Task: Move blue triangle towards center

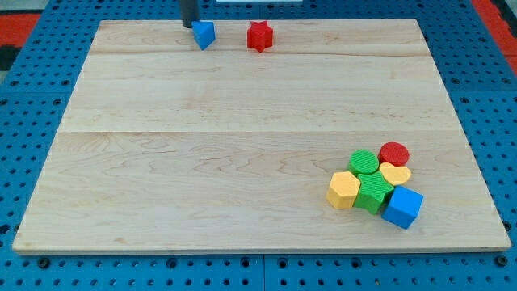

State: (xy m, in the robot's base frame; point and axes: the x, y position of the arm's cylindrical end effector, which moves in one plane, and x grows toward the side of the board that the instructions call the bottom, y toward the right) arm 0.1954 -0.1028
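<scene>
The blue triangle [204, 35] lies near the view's top edge of the wooden board [242, 145], left of centre. My tip [189, 25] is the lower end of the dark rod coming down from the view's top. It stands just left of the blue triangle and a little above it, touching or nearly touching it. A red star block [259, 36] lies to the right of the triangle, apart from it.
A cluster of blocks sits at the view's bottom right: a green cylinder [364, 162], a red cylinder [394, 153], a yellow heart [395, 173], a yellow hexagon [343, 190], a green block [373, 192] and a blue cube [402, 208]. A blue pegboard [32, 97] surrounds the board.
</scene>
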